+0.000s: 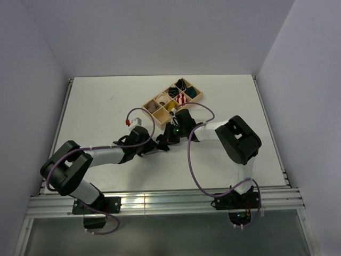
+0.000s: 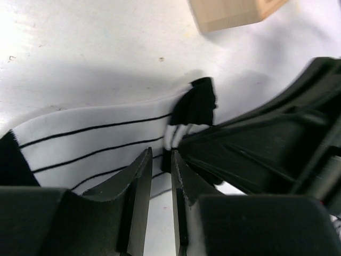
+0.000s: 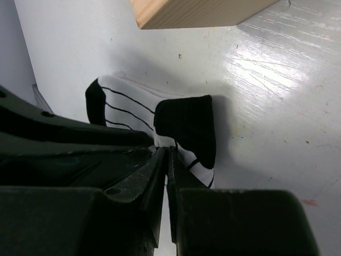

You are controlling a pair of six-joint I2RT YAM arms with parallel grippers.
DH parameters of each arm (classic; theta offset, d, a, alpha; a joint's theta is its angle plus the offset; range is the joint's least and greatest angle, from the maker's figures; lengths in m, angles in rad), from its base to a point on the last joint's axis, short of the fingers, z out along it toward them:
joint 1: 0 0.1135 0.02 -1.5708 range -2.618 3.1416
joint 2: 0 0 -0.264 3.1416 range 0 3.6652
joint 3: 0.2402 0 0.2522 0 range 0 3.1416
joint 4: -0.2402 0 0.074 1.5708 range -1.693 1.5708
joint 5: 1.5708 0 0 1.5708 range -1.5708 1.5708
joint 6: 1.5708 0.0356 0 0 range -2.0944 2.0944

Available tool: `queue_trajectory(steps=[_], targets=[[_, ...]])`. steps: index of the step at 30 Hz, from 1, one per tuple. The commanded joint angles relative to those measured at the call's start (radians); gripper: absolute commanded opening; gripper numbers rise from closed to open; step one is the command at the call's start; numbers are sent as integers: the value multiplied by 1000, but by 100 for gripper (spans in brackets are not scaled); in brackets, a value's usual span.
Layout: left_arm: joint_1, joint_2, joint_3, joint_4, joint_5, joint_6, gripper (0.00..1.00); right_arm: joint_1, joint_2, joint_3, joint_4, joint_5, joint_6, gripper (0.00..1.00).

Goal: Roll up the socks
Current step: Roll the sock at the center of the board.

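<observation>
Slippage is the likeliest trouble. The right fingers (image 3: 154,176) are pressed together on a thin edge of the striped sock (image 2: 96,138), just under its folded-over black toe (image 3: 186,125). So small a bite of soft knit could pull free as soon as the roll is tightened. The left fingers (image 2: 139,181) stand a narrow slit apart over the same sock. Bunched cloth sits right at their tips, but I cannot tell whether they hold any of it. If they do not, the fold beyond them has nothing pinning it and may spring flat. The two sets of fingers are almost touching each other, so a careless turn could knock them together or drag the sock along the bench (image 3: 266,80).

The sock is limp, stretchy white knit with thin black lines and black ends. It lies flat to the left fingers' left and is doubled over just ahead of both sets of tips. The bench is smooth, glossy and faintly scratched, offering little friction. A pale, hard-edged wooden tray (image 3: 197,10) sits a little beyond the fingers.
</observation>
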State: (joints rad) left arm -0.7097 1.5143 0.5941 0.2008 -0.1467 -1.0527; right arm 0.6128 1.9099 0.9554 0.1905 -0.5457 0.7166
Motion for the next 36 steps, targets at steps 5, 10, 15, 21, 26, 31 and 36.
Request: queue_trajectory(steps=[5,10,15,21,26,31,36], targets=[[4,87,44,37,35,-7,23,12,18,-9,15,-7,0,13],[4,99,30,40,44,-18,20,15,20,-3,17,-14,6,13],[4,104,23,9,30,-23,16,15,-28,-14,27,-26,15,14],[4,109,27,-4,27,-15,15,10,-126,-20,-32,35,-19,32],[4,109,33,-5,30,-10,15,-10,-205,-73,-63,96,-26,33],[4,115,38,2,39,-7,15,-53,-218,-147,-42,106,-5,35],[4,110,36,0,39,-7,15,-68,-183,-182,24,66,41,38]])
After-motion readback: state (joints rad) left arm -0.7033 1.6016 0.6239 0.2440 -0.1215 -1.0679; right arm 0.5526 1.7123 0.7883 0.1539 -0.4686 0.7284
